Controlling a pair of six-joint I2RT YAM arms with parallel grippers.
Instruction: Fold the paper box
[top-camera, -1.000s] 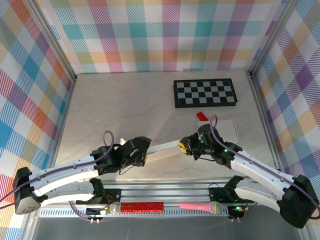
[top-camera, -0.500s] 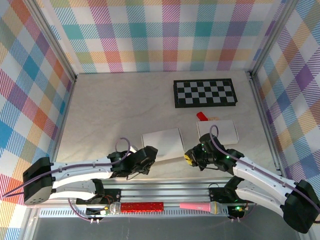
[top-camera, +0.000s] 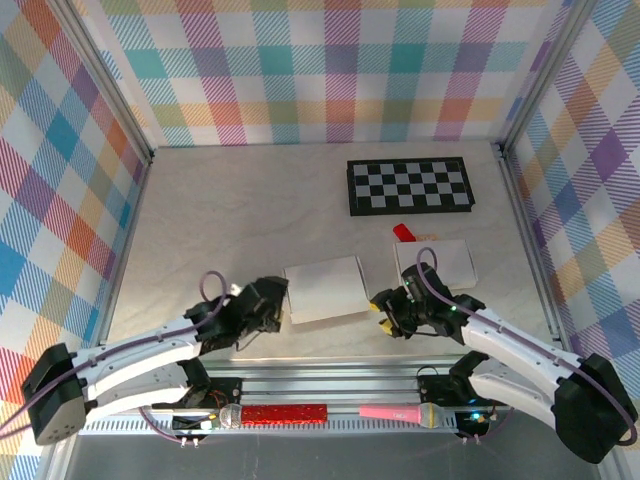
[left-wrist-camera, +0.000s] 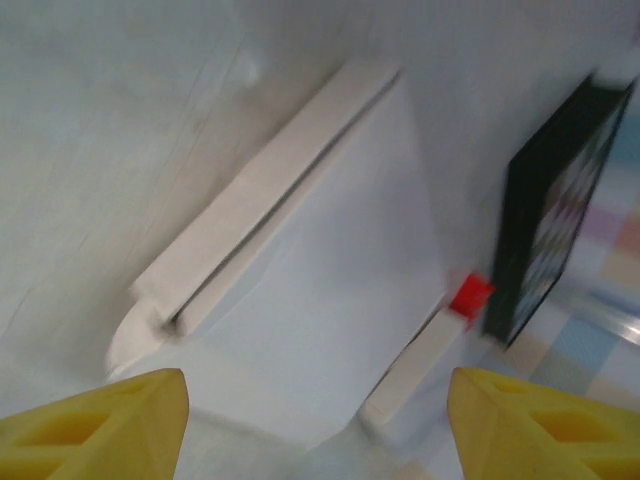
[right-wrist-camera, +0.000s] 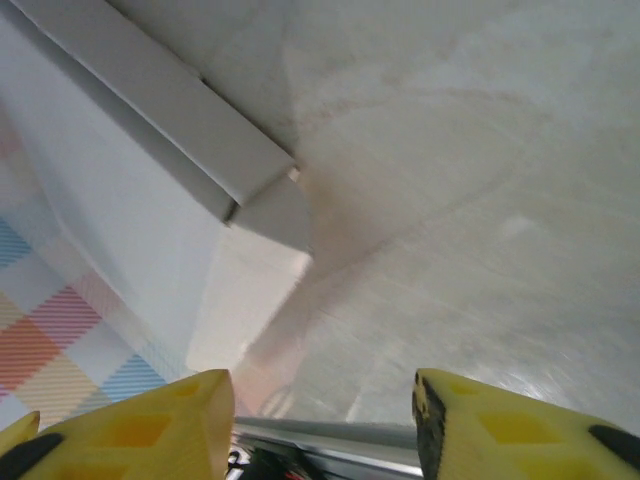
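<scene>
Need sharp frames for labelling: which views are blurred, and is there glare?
Top external: sharp and evenly lit, no glare, the paper box crisp-edged. Left wrist: motion-blurred throughout, the checkerboard smeared. Right wrist: the box flap is fairly clear, the table softly streaked toward the lower right.

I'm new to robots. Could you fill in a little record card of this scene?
Paper box: flat on the table, between the grippers, held by neither
Left gripper: open, empty
Right gripper: open, empty
Farther back: checkerboard, second white box, red piece
</scene>
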